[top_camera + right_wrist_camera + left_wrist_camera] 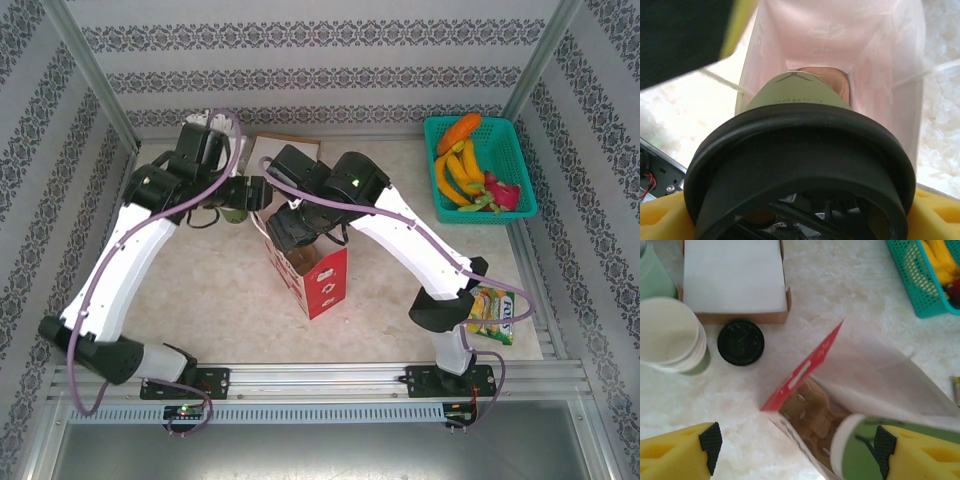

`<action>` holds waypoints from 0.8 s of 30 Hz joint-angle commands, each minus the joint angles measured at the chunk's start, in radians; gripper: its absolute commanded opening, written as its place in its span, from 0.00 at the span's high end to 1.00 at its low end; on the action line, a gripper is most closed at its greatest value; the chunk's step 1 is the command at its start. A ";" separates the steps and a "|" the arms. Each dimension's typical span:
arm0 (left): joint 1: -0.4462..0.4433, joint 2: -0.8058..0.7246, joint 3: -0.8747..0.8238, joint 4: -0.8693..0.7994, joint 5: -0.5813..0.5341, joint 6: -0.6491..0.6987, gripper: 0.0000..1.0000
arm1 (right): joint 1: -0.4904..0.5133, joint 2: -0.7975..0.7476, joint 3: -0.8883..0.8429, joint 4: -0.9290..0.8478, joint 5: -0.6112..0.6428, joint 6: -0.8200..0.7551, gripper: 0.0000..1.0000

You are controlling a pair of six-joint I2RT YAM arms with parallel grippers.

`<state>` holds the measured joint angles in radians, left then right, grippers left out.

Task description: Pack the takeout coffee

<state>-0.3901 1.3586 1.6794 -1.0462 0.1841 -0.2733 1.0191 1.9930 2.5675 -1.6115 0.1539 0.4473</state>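
While both arms met over the paper bag [320,280] on the tabletop [210,300] from above, the left wrist showed the left gripper [797,445], jaws apart and empty, beside the takeout coffee [855,452] tilted into the bag. From the right wrist, the right gripper [800,222] had its jaws clamped on the lidded end; the cup was likely light and crushable, best held at the stiff rim.
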 commanded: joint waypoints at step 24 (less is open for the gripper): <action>0.006 -0.185 -0.258 0.054 0.253 -0.109 0.78 | -0.031 0.056 -0.069 -0.162 0.005 -0.027 0.44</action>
<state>-0.3901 1.1961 1.4288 -0.9794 0.4187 -0.4122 1.0035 2.0342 2.5072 -1.6115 0.1520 0.4393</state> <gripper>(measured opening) 0.220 0.826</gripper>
